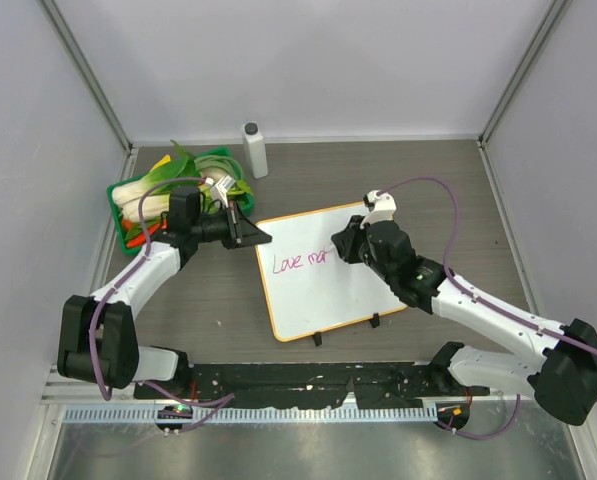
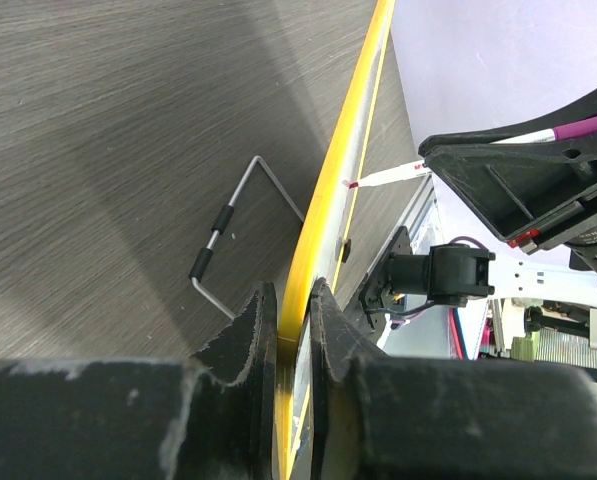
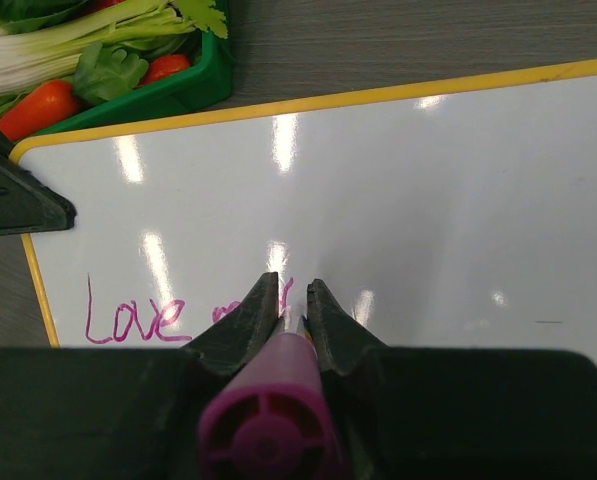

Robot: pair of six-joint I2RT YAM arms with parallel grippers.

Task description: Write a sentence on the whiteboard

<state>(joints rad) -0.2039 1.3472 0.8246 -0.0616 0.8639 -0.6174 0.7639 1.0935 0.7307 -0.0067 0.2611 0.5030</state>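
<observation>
1. At the far left of the table (image 1: 208,300), a green tray (image 1: 115,192) holds leeks and red vegetables. A grey bottle (image 1: 254,150) stands upright behind it to the right.
2. The left gripper (image 1: 250,233) reaches in beside the tray. Its jaws are pinched on the whiteboard's (image 1: 338,295) upper left edge, with the orange frame caught between the fingers (image 2: 253,320).
3. The whiteboard sits mid-table between the two arms, and its black feet point toward the arm bases.
4. The sentence (image 1: 300,260) runs across the upper left of the board in magenta ink. "Love" is legible, and the start of a second word follows it.
5. The right gripper (image 1: 346,243) hangs over the end of that writing. Its jaws are clamped round a magenta marker (image 3: 268,425) that points down at the board.
</observation>
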